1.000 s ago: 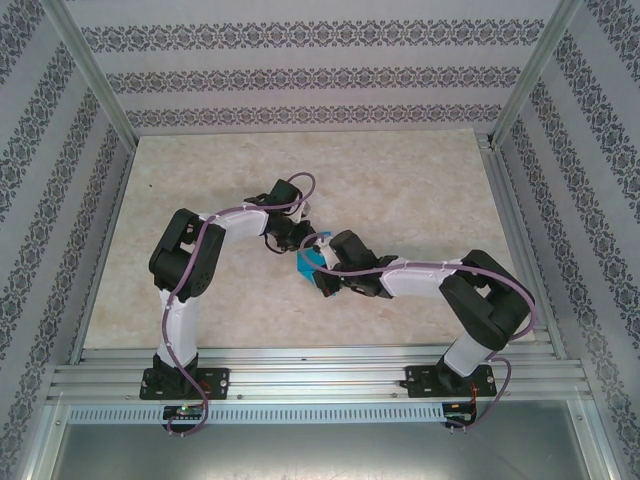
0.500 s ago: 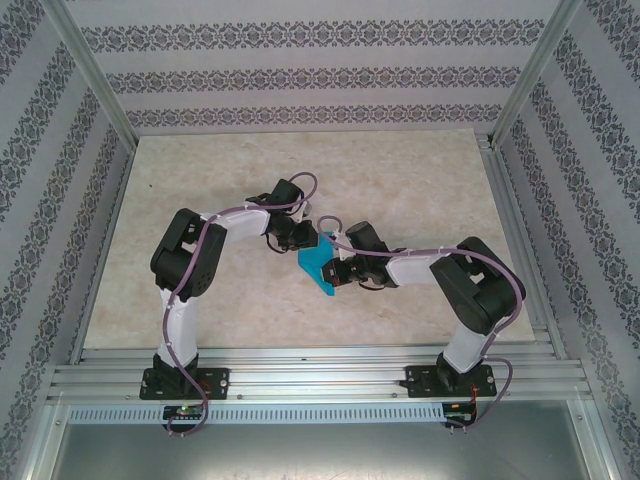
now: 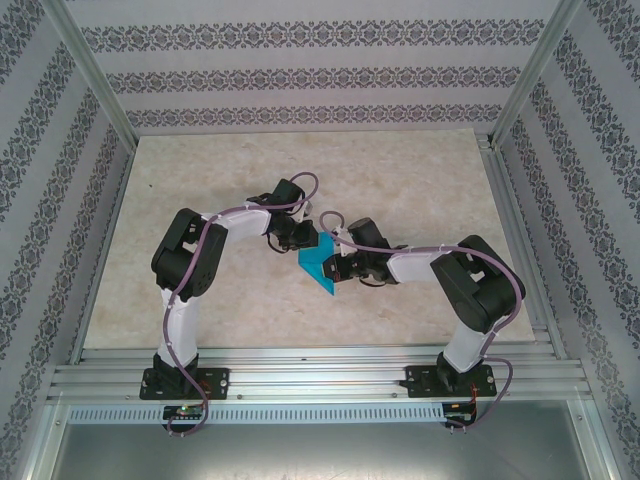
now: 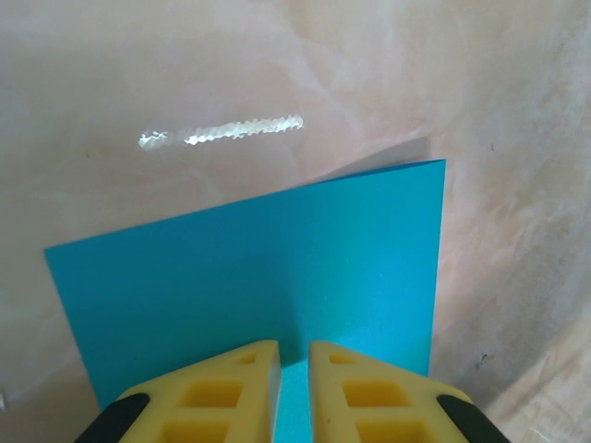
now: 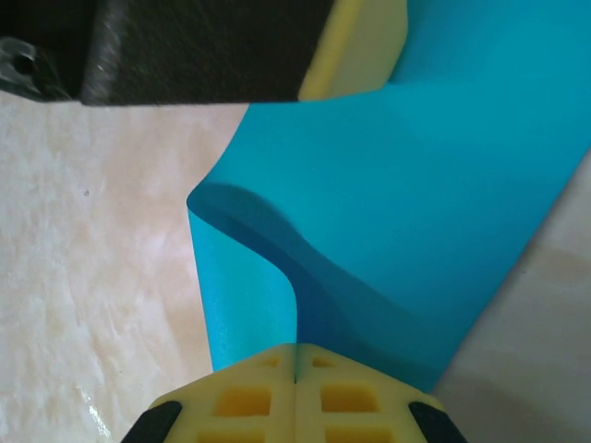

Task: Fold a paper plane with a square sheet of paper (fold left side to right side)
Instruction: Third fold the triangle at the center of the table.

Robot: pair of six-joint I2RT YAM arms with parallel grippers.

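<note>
Mid-fold on the marbled surface (image 3: 200, 180), the square sheet of paper (image 3: 322, 262) rests between the two arms near the middle of the workspace, partly curled up rather than lying flat. We judge the step in hand to be carrying the left side across to meet the right. To do it well, the two edges should be brought flush corner to corner before anything is pressed. The curled part should then be lowered so the bend settles on the surface as one straight line. Only then should the crease be set, working from its middle outward. The soft S-shaped curl we see close to the right gripper (image 5: 295, 355) would need drawing taut first, or it could flatten into a stray wrinkle. That gripper's jaws are pressed fully together, with the cyan paper emerging from between the tips, so we read it as pinching one edge. The left gripper (image 4: 294, 358) shows its jaws a narrow slit apart. Blue paper shows in the slit and the sheet lies nearly flat in front of it. We take that as holding the sheet down.
</note>
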